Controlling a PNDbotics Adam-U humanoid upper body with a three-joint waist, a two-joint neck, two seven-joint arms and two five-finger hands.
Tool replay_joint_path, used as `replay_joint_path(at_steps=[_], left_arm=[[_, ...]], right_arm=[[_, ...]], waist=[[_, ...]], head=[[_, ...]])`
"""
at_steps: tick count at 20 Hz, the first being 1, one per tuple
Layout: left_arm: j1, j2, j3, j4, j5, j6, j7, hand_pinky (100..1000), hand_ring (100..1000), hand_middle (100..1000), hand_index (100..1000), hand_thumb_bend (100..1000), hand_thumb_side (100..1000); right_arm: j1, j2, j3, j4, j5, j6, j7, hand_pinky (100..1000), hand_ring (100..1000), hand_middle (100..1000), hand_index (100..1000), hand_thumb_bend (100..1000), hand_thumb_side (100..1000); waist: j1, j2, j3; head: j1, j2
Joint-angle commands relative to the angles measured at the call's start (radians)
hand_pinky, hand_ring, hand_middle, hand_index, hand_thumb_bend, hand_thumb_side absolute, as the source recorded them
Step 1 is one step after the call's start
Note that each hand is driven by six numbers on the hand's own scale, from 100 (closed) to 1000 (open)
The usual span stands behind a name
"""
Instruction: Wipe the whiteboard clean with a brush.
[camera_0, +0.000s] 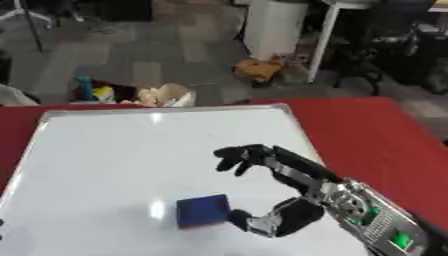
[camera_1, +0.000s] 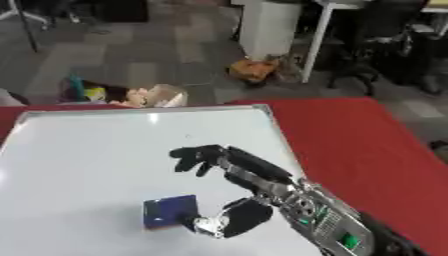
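A large whiteboard (camera_0: 122, 160) with a silver frame lies flat on the red table (camera_0: 367, 130); its surface looks white with no marks I can make out. A small blue block, the brush (camera_0: 202, 210), rests on the board near the front. My right hand (camera_0: 293, 182) comes in from the lower right and hovers over the board beside the brush. Its fingers reach out to the left above the brush, slightly bent, and the thumb tip is at the brush's right edge. The hand is open around the brush without closing on it. My left hand is out of sight.
Beyond the table's far edge the floor holds a bag with coloured items (camera_0: 166, 95), a brown object (camera_0: 258, 69), a white bin (camera_0: 276, 27) and chair and table legs (camera_0: 319, 45). Red tabletop shows to the right of the board.
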Motion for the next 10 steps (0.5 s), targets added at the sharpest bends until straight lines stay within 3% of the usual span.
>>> replay_joint_path(at_steps=[1,8,10], left_arm=[[-0.022,0.024,-0.005,-0.024,0.004,-0.003,-0.008,443,529,579,846,752,511],[-0.025,0.024,-0.005,-0.025,0.004,-0.003,-0.009,443,529,579,846,752,511],[-0.033,0.023,-0.013,-0.027,0.002,-0.003,-0.017,441,529,579,846,750,514]], right_arm=[[-0.023,-0.025,-0.014,-0.011,0.056,0.025,0.004,711,816,770,967,365,479],[-0.026,-0.009,0.007,0.002,0.157,0.029,-0.017,711,816,770,967,365,479],[-0.048,-0.007,0.014,0.026,0.176,0.042,-0.006,714,816,783,964,396,482]], waist=[[0.005,-0.005,0.012],[0.006,-0.001,0.020],[0.010,0.012,0.036]], head=[[-0.018,-0.026],[-0.023,-0.030],[-0.030,-0.033]])
